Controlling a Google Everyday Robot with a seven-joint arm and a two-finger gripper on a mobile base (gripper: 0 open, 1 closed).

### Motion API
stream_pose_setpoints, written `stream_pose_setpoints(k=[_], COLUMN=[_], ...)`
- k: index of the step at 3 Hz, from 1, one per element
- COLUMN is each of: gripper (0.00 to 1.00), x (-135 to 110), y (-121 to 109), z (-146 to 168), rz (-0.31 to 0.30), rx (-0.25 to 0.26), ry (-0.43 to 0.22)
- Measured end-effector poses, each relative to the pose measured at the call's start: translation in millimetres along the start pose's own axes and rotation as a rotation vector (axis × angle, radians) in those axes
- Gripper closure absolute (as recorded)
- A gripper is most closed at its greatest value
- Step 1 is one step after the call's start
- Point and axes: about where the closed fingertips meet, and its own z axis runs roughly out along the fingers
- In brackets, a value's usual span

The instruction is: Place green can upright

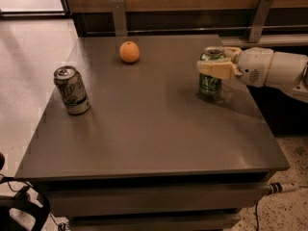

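The green can (210, 82) stands upright at the right side of the grey table (144, 129), its base at or just above the tabletop. My gripper (214, 61) reaches in from the right and is shut on the can's upper part. One cream finger (215, 69) crosses the front of the can and the other sits behind its silver top. The white arm (274, 70) extends off the right edge.
A paler white-and-silver can (71, 90) stands upright near the table's left edge. An orange (129, 52) sits at the back centre. A wooden wall with two metal brackets (118, 16) runs behind the table. A cable (281, 187) lies on the floor at the right.
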Motion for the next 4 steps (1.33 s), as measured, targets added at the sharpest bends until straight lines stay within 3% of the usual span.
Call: stream_pose_setpoints(k=[2, 3, 4], gripper=[1.0, 0.84, 0.59], x=[21.0, 20.5, 20.5], y=[19.5, 20.8, 20.8], z=[3.6, 5.0, 5.0], rz=[-0.008, -0.012, -0.012], rx=[-0.004, -0.007, -0.007], ry=[-0.045, -0.046, -0.046])
